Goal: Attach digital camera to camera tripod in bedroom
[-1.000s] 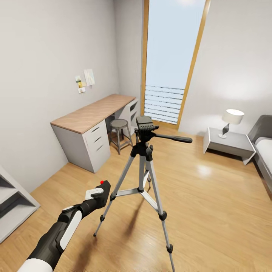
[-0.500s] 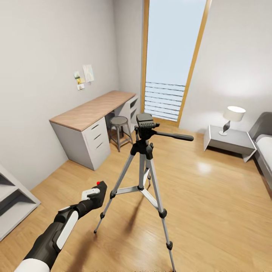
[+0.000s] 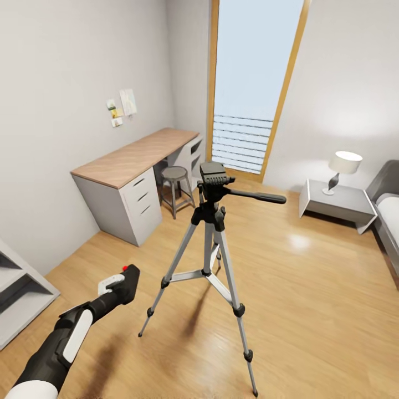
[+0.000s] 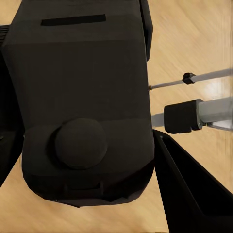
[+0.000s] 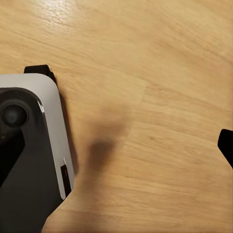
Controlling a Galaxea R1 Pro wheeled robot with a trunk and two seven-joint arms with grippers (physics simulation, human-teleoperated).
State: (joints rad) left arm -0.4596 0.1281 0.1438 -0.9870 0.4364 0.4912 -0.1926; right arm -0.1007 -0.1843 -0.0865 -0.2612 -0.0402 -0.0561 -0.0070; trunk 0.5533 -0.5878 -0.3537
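Bedroom: light wood floor (image 3: pixel 310 310), desk (image 3: pixel 130 158) by tall window (image 3: pixel 252 83). Camera tripod (image 3: pixel 213 221) stands mid-floor, head plate bare. Left gripper (image 3: pixel 119 288) clenched on the digital camera (image 3: pixel 128 280), low beside the tripod; mounting remains. Versus a second ago, the arm sits lower and farther left. Right gripper's fingers: spread wide open.

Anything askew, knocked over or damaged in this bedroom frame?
Nothing stands out. The camera tripod stands upright on three spread legs, its head plate bare; the left claw holds the digital camera low beside it.
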